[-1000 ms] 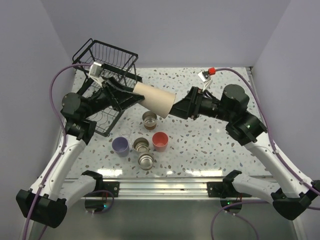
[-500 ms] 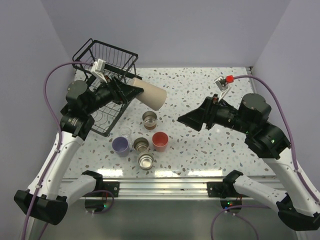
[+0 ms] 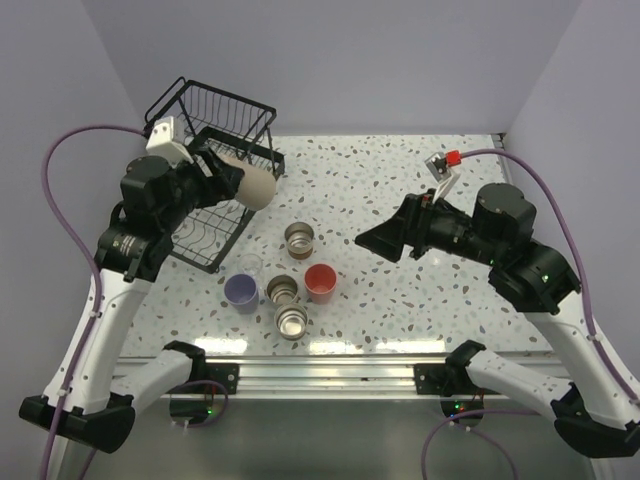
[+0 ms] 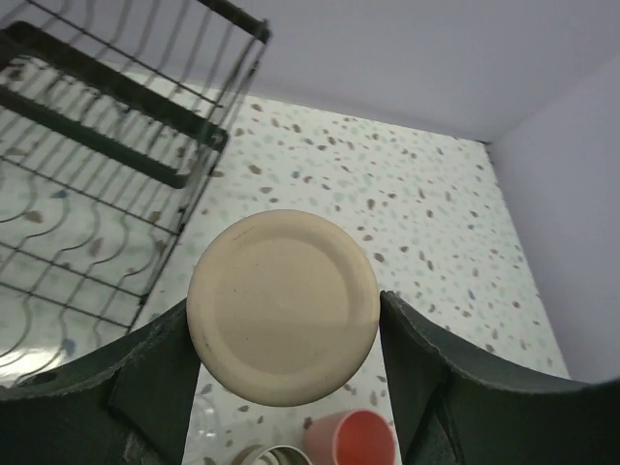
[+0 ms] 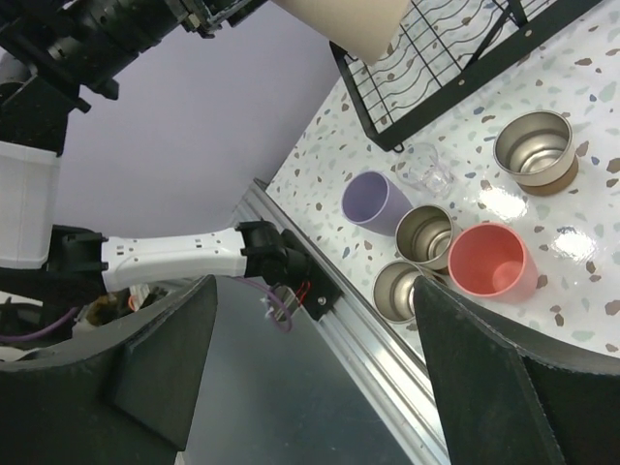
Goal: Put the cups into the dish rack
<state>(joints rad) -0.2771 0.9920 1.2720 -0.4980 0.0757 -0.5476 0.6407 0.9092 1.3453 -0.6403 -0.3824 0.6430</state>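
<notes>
My left gripper is closed partway around the tan cup, open end pointing outward, raised beside the dish rack, ready to go into the basket. The other six cups wait clustered on the counter. My right gripper hangs wide open, holding nothing, out of the way.

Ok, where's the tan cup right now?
Top view, left side: the tan cup is held aloft by the left gripper, just by the dish rack's right edge.
</notes>
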